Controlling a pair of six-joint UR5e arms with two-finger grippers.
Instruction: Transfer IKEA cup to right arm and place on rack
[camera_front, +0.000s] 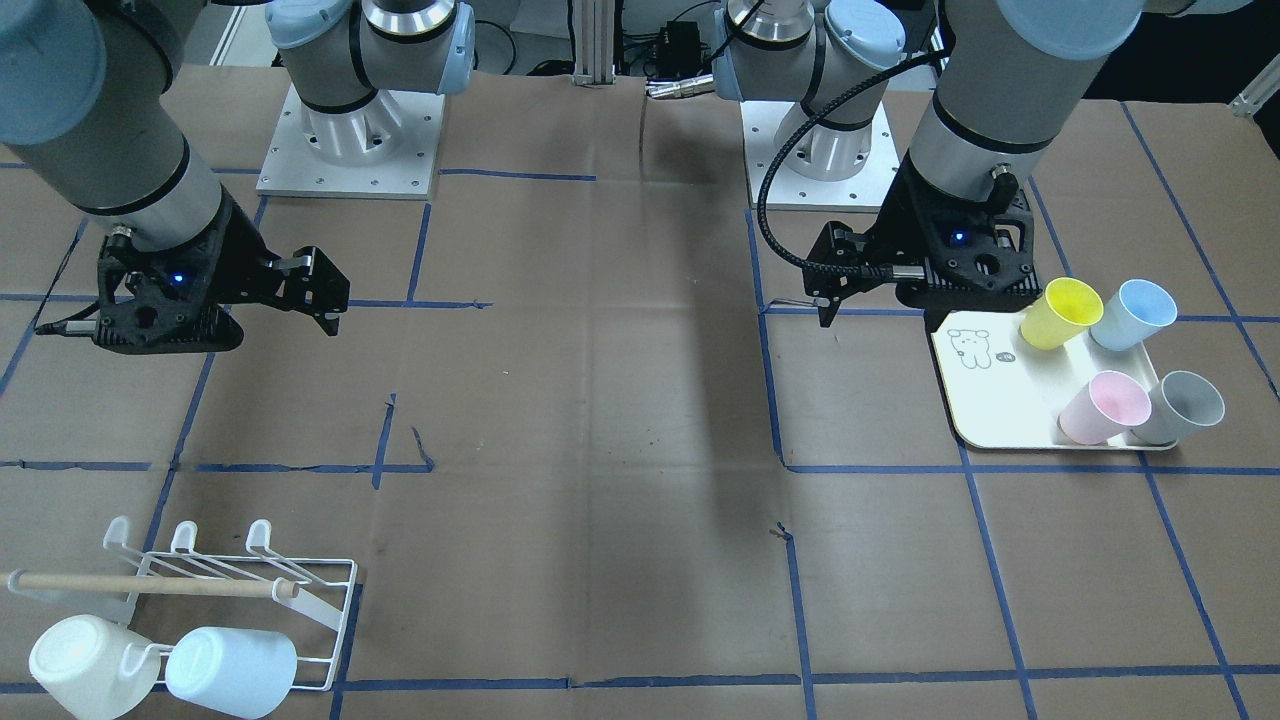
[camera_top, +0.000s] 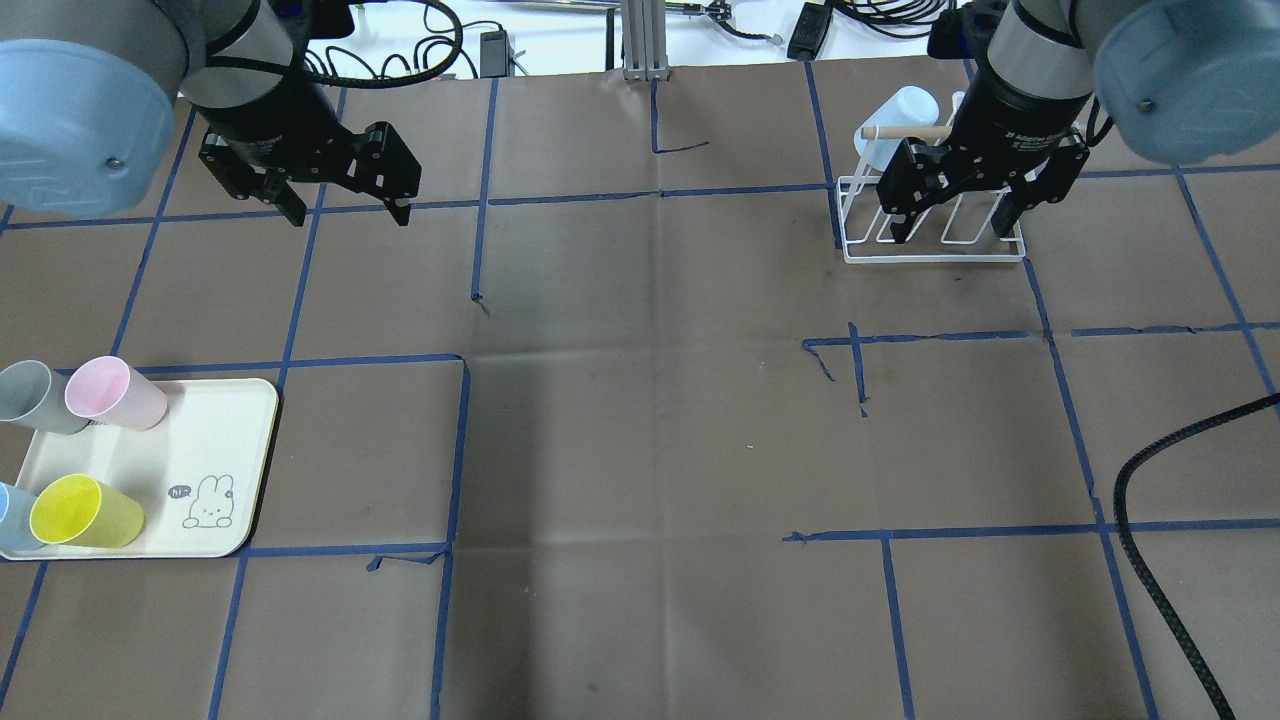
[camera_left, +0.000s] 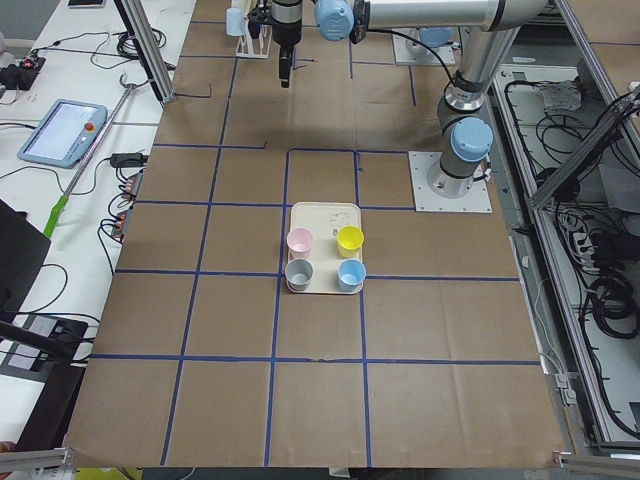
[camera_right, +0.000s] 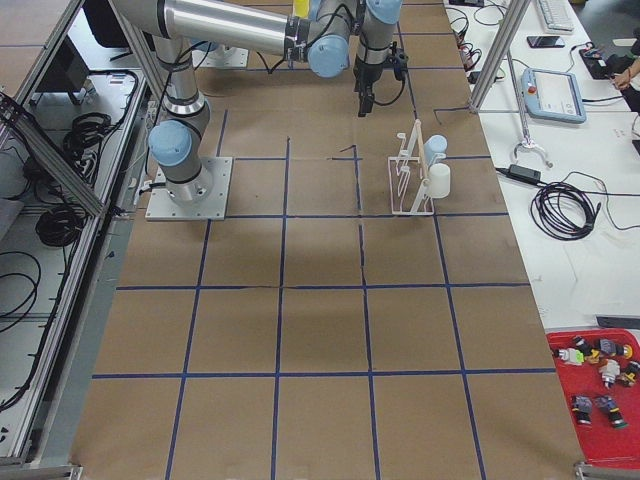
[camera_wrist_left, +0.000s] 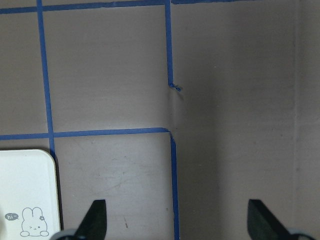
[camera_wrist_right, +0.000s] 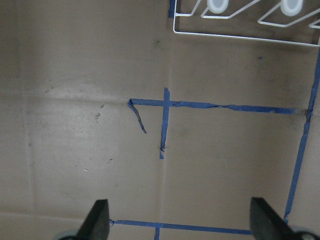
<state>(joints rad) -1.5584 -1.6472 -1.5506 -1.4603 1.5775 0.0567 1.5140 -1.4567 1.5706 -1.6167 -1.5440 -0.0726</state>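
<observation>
place: robotics lab | cues: teach pendant (camera_left: 60, 130), cables (camera_right: 565, 210), tape-gridded table (camera_top: 640, 450)

Right arm (camera_front: 115, 150) and left arm (camera_front: 990, 95) — silver-grey tubes, pale-blue joint caps — carry black wrists with blue lights

Cream tray (camera_wrist_left: 25, 185) showing "hi" in speech bubble (camera_wrist_left: 11, 216) beside bunny drawing (camera_wrist_left: 31, 223). White lettering on right arm (camera_top: 1030, 70) black end showing too small, unreadable.

Overhead, the rack (camera_top: 935, 260) is partly hidden by the right tool (camera_top: 950, 235), and the blue cup (camera_top: 8, 515) on the tray (camera_top: 215, 410) is cropped.
</observation>
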